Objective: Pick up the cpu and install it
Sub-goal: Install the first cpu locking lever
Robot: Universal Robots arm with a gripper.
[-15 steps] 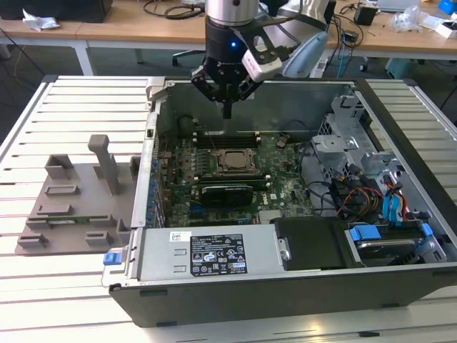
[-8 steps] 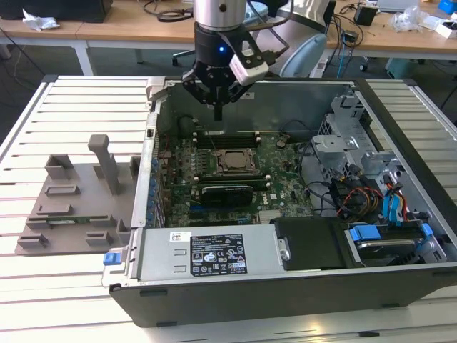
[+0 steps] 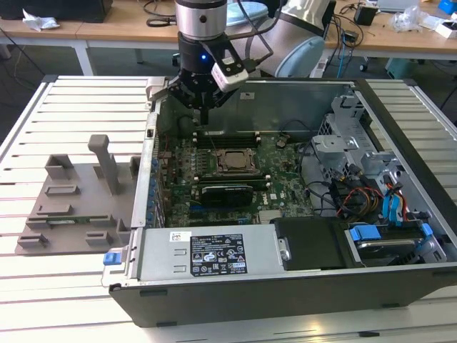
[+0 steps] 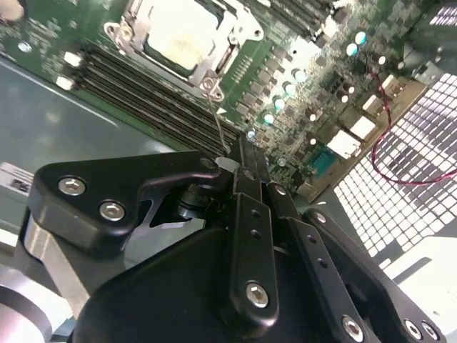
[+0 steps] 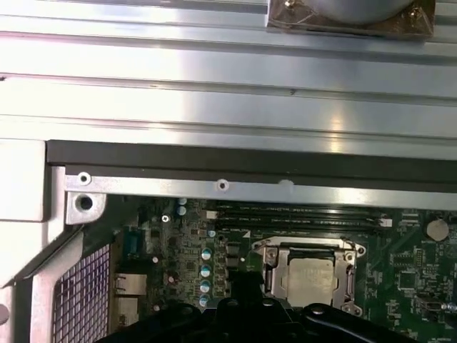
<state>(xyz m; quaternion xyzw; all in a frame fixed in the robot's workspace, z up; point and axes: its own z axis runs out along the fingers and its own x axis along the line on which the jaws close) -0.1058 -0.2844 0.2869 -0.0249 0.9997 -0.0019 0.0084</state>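
On the exterior view's left, the grey fixture plate (image 3: 75, 204) lay on the bench (image 3: 43, 286). The claw (image 3: 203, 114) hovered with fingers closed on nothing over the open computer case (image 3: 300, 286). The cpu (image 3: 234, 161) sat in its socket frame (image 3: 233, 174), just beyond and below the claw toward the exterior view's right.

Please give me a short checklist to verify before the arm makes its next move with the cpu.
1. The cpu lies inside the socket frame: ok, seen in both wrist views.
2. The cpu sits flat and fully seated: cannot tell.
3. The gripper is above the motherboard, not touching it: ok in the exterior view.
4. The gripper carries nothing: ok; the fingers appear closed together with nothing between them.
5. Socket lever locked down: cannot tell.
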